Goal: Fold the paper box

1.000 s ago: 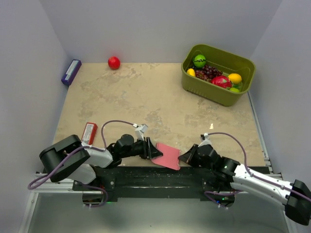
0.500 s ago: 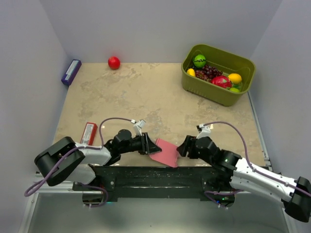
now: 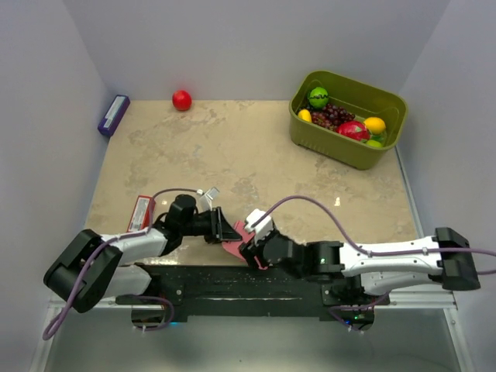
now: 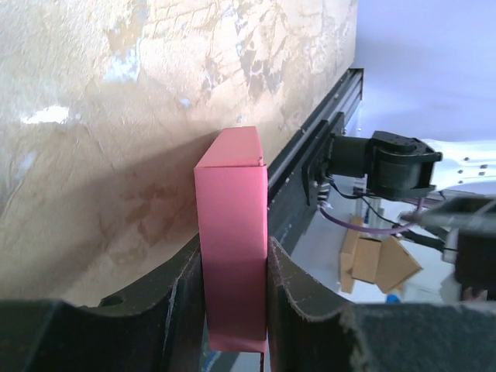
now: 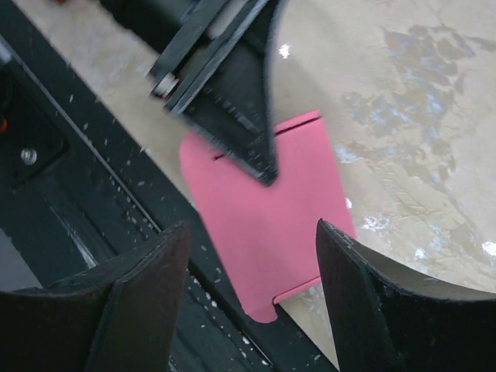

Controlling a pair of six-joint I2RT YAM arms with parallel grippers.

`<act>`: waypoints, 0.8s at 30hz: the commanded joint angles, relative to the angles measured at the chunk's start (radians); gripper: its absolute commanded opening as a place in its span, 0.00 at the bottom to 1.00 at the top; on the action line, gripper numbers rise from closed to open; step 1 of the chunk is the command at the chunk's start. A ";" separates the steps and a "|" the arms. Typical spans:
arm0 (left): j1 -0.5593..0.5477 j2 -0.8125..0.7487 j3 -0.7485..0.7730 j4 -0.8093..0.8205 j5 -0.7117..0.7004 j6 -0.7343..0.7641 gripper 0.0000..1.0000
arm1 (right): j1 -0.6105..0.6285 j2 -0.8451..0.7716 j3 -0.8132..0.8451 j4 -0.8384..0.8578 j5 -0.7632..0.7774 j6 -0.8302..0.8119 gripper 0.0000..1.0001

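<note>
— What changed?
— The right gripper (image 5: 252,240) has opened and moved left, over the paper box (image 4: 232,248).
— Where is the paper box?
— At the near edge of the table (image 3: 232,147), pinched by the left gripper (image 3: 226,229).

The right gripper (image 5: 252,232) has opened and swung left over the paper box (image 4: 232,256).

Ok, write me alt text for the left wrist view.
The left gripper clamps a pink box seen edge-on, its narrow side facing the camera. Behind it lies the tan marbled table, with a black rail along its right edge.
</note>
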 commanded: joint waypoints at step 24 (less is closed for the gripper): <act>0.155 -0.239 -0.204 0.141 0.266 -0.433 0.14 | 0.252 0.596 0.286 -0.078 0.626 -0.152 0.51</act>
